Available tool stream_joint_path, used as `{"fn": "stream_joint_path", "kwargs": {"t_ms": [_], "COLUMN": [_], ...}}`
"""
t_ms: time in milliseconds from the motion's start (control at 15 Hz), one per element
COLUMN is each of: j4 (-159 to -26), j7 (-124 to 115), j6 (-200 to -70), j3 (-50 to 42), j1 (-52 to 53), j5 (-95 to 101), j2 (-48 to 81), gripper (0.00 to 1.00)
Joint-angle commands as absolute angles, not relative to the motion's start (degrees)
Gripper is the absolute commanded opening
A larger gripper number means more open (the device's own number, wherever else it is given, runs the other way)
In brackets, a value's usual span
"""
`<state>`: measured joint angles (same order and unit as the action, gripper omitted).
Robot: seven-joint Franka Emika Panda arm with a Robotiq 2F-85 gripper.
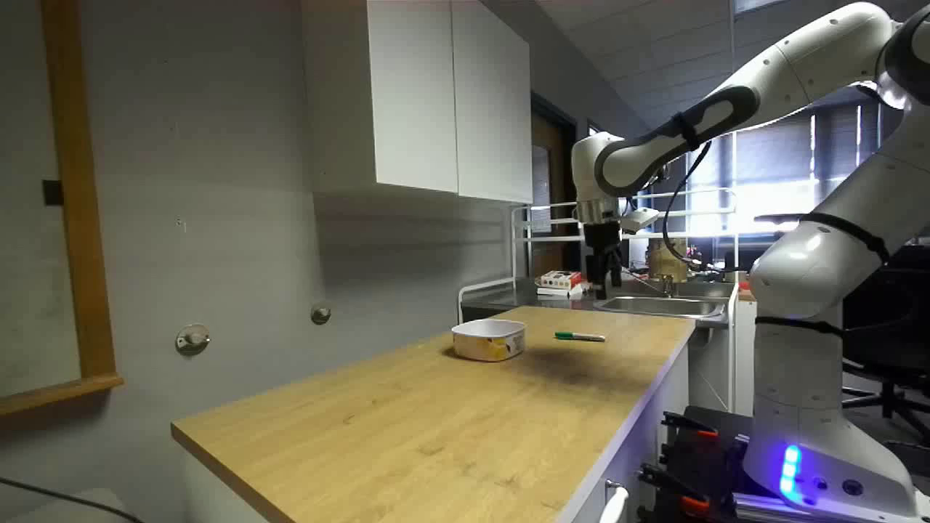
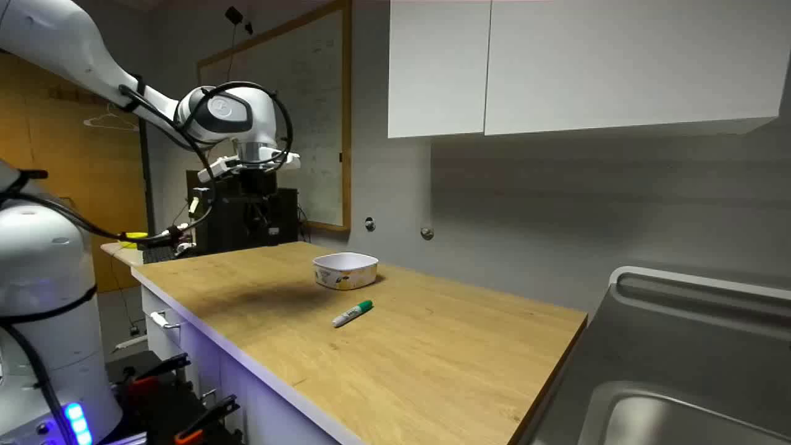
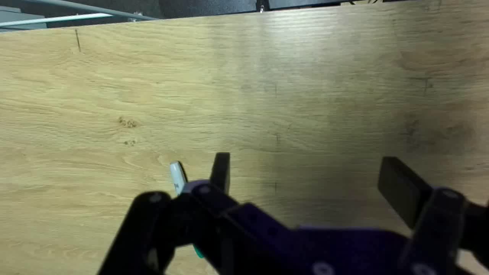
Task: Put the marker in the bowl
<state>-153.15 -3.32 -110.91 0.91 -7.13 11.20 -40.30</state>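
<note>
The marker has a pale grey barrel and a green cap. It lies on the wooden counter in both exterior views (image 1: 579, 336) (image 2: 352, 314). In the wrist view the marker (image 3: 178, 176) is partly hidden behind the left finger. The bowl is low and white inside, with printed sides and rounded corners. It stands on the counter near the marker in both exterior views (image 1: 489, 340) (image 2: 345, 271) and is out of the wrist view. My gripper is above the counter in both exterior views (image 1: 605, 285) (image 2: 257, 224). In the wrist view the gripper (image 3: 307, 172) is open, with nothing between its fingers.
The wooden counter (image 1: 407, 421) runs along the wall under white cabinets (image 1: 436, 102). A metal sink (image 1: 661, 306) lies beyond one end of it. A white wire rack (image 1: 517, 247) stands near the sink. A dark monitor (image 2: 284, 210) stands behind the gripper.
</note>
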Motion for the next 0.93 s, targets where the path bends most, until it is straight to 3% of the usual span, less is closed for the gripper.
{"fn": "stream_joint_path", "kwargs": {"t_ms": [0,867], "j4": [-153.03,-148.86], "j7": [-3.69,-2.81], "j6": [-110.7,-110.72], "j3": [0.31,-0.04], "j1": [-6.43,-6.84], "j5": [11.59,12.61], "j2": [-40.27,-36.03], "gripper": [1.0,1.0]}}
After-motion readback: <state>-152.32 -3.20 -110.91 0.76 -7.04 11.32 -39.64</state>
